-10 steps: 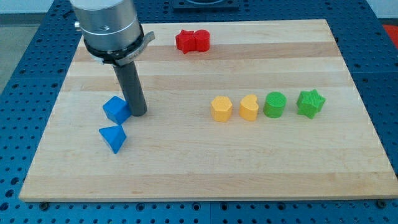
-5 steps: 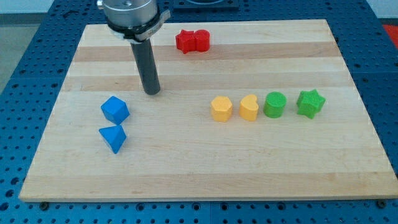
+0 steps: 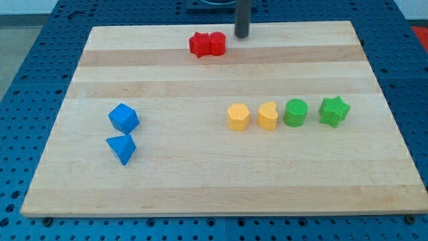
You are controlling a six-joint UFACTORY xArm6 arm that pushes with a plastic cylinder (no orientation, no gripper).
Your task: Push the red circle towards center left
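Two red blocks sit touching near the top edge of the wooden board (image 3: 200,167). The right one is the red circle (image 3: 217,43); the left red block (image 3: 198,45) has an angular shape I cannot name. My tip (image 3: 242,35) is at the board's top edge, just right of and slightly above the red circle, a small gap apart from it. Only the lower part of the dark rod shows.
A blue cube-like block (image 3: 124,118) and a blue triangular block (image 3: 122,148) lie at the view's left. A row at the centre right holds a yellow hexagon (image 3: 238,116), a yellow heart (image 3: 267,115), a green circle (image 3: 295,112) and a green star (image 3: 334,111).
My tip has travelled from beside the blue cube-like block up and to the right, to the top edge beside the red circle. No block has moved in the last half second.
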